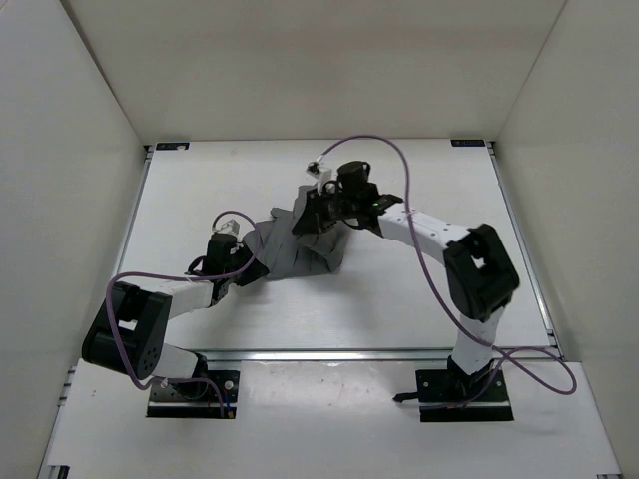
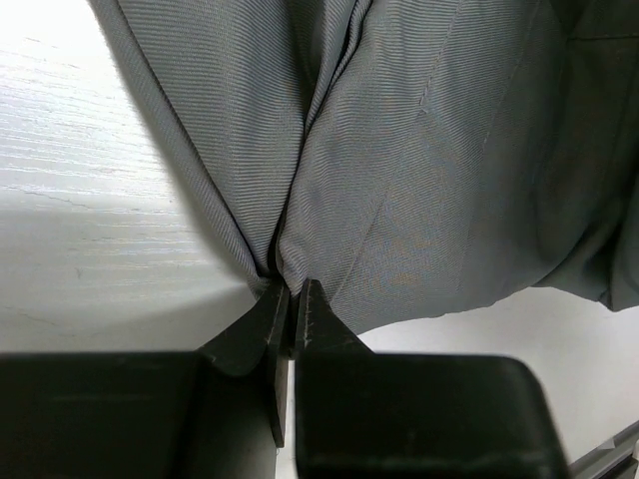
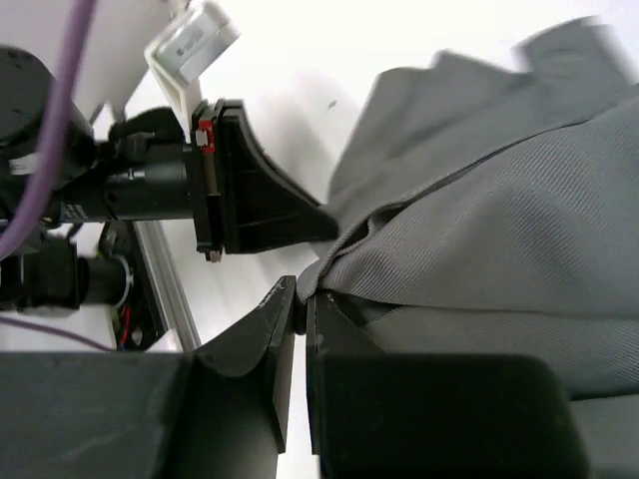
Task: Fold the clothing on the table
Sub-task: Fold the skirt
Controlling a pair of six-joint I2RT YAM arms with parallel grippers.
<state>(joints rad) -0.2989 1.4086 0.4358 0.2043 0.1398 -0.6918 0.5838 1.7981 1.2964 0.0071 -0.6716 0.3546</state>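
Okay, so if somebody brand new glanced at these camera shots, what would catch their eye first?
The crumpled dark grey clothing bunched in the middle of the white table stands out first. Both arms reach into it. The left tool is pinched shut on the garment's near-left edge, and the right tool is shut on a fold at its far side.

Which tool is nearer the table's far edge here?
Right. The right tool pinches the clothing on its far side, closer to the table's far edge; the left tool pinches its near-left end, nearer the front.
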